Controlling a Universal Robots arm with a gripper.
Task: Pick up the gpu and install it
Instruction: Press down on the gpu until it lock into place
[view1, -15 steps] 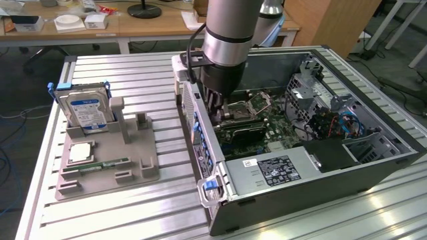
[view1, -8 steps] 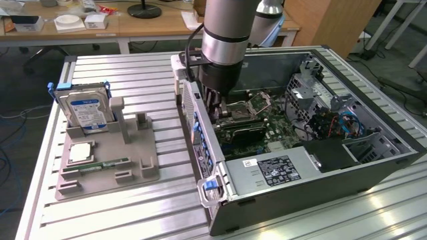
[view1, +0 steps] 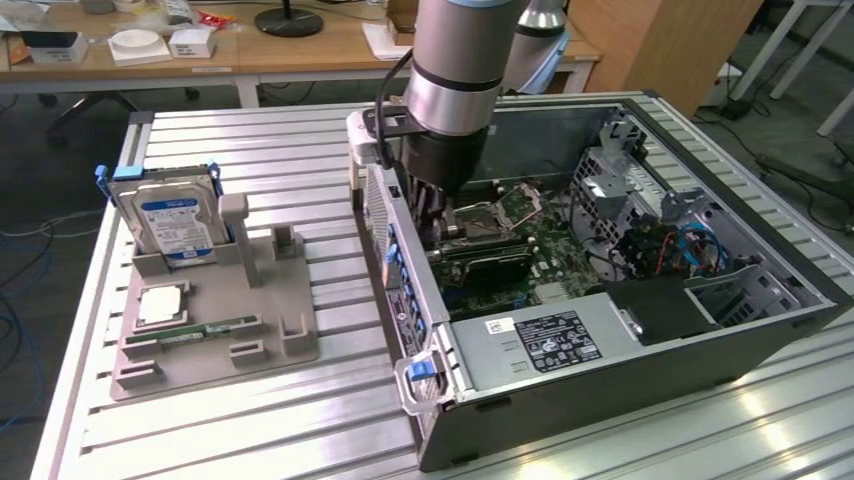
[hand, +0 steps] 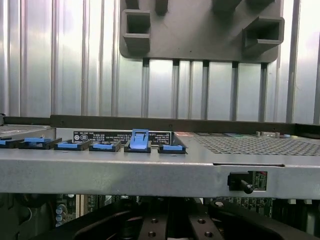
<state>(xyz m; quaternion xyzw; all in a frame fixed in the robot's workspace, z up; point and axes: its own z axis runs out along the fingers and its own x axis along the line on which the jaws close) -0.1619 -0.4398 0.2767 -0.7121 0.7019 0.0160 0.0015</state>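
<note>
1. Gripper (view1: 447, 228) fingers are clenched together, reaching down inside the open computer case (view1: 641, 340) from the arm's silver wrist, low over the motherboard (view1: 554, 250).
2. Whether the closed fingers pinch anything cannot be told; in the wrist view their dark bodies (hand: 172, 227) sit just beneath the case's grey side rail (hand: 150, 172).
3. Seen edge-on as a slim dark slab, the gpu (view1: 487, 264) stands on the motherboard directly under the fingertips and runs from there toward the exterior view's right.
4. It lies just nearer the camera than the square processor socket (view1: 497, 208), and contact between fingertips and card is not clear.
5. A row of blue latches (hand: 139, 141) lines the case edge beside the gripper.
6. Outside the case, on the exterior view's left, a grey holder tray (view1: 260, 300) rests on the slatted metal table (view1: 267, 430).
7. That tray carries the upright hard drive (view1: 171, 222), a flat processor chip (view1: 160, 303) and the narrow green memory stick (view1: 200, 330), all well apart from the gripper.
</note>
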